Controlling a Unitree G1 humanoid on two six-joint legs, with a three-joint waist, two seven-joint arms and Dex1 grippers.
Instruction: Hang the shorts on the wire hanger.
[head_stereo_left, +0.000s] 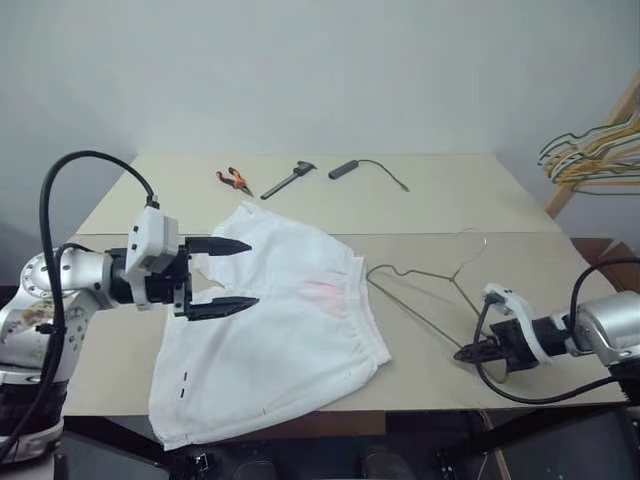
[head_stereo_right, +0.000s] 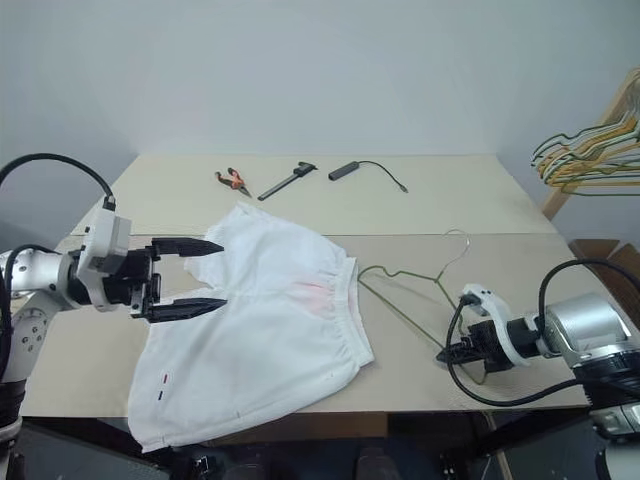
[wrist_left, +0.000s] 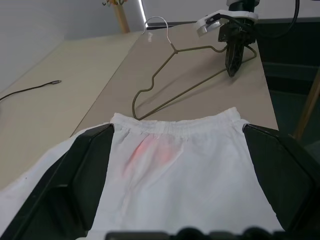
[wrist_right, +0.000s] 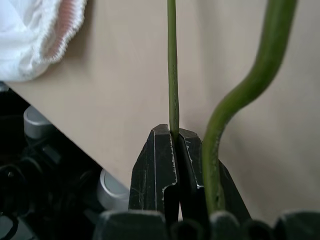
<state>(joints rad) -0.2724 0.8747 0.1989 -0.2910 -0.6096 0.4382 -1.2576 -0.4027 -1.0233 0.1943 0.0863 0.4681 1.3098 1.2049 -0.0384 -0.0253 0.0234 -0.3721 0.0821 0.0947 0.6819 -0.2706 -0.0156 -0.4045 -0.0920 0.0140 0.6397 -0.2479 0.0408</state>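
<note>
Left eye view first, working from my left side across: my left gripper (head_stereo_left: 222, 275) hangs just above the shorts (head_stereo_left: 275, 330) with its two black fingers spread wide and nothing between them, pointing across the cloth toward the waistband. The shorts lie flat on the table (head_stereo_left: 440, 205), waistband turned toward my right and leg hems toward my left, the faint pink mark showing just inside the gathered elastic. Nothing of them is on the wire yet, so I judge the hanging itself not yet begun. Just past the waistband is the wire hanger (head_stereo_left: 425, 290), slightly raised off the table, its near corner touching or almost touching the elastic, its hook curling away toward the far side. Farther right, my right gripper (head_stereo_left: 472, 351) is closed on the hanger's long bottom wire near its outer corner; in the right wrist view the thin wire runs straight up out of the pinched fingers (wrist_right: 165, 165). So the hanger is secured and the shorts are free. What is left, as I judge it: take the shorts again and thread them onto the wire.
</note>
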